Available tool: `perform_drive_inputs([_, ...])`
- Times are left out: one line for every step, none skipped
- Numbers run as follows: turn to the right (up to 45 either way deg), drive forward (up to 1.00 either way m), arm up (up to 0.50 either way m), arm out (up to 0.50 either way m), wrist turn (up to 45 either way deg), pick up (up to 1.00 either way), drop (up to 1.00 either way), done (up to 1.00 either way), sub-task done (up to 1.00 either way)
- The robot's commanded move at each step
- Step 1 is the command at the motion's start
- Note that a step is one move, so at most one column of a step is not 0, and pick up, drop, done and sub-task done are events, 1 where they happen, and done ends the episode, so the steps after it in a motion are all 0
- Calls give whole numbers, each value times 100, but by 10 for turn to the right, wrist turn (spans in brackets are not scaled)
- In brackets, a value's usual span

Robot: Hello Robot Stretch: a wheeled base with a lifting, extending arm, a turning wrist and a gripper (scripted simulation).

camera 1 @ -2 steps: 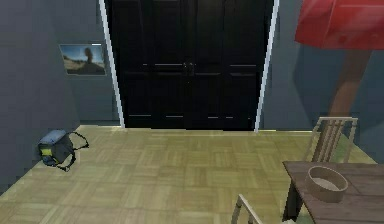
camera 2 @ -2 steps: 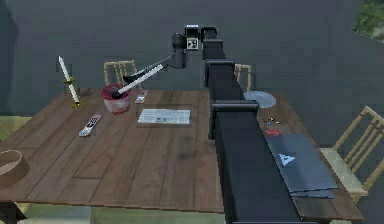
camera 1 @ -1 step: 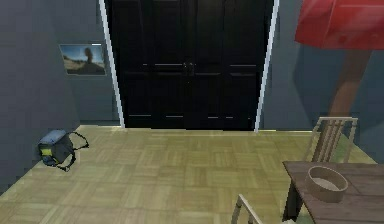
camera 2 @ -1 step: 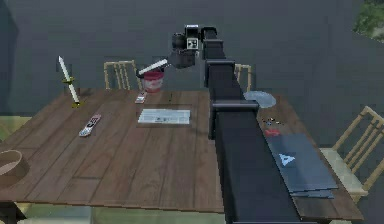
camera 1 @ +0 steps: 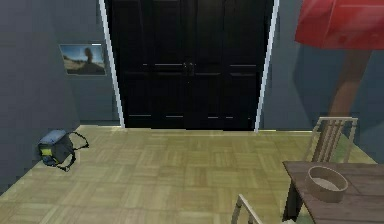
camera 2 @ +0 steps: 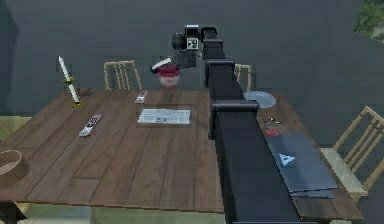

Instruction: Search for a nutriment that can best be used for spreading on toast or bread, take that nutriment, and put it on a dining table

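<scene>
**q:** where's the spread at? and what's the claw doing, apart, together, clamped on something?

**a:** in the arm side view there's a reddish jar [camera 2: 169, 78] near the far edge of the dining table [camera 2: 120, 150]. the gripper [camera 2: 172, 55] is right at it, just above, on the end of the dark arm [camera 2: 235, 140] that reaches out over the tabletop. honestly can't tell how the fingers stand. can't tell if it's holding the jar either, since the jar's bottom sits right about at the table's far edge.

**q:** what else is on the table?

**a:** a remote [camera 2: 90, 125] toward the left, a flat pale sheet [camera 2: 164, 116] in the middle, and a thin pale knife-like thing [camera 2: 68, 80] standing tilted near the far left corner. there's a round plate [camera 2: 260, 99] just right of the arm and a grey laptop [camera 2: 298, 160] nearer on that side. a brown bowl [camera 2: 10, 165] is at the left edge. wooden chairs [camera 2: 122, 74] stand around it.

**q:** and looking ahead?

**a:** black double doors [camera 1: 190, 65], a small picture [camera 1: 83, 59] on the grey wall to their left, and a little boxy thing [camera 1: 57, 148] on the wood floor. the table corner with the bowl is at the bottom right.
</scene>
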Motion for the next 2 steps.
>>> perform_drive_inputs([0, 0, -14, 0, 0, 0, 0, 0, 0])
perform_drive_inputs([0, 0, -32, 0, 0, 0, 0, 0, 0])
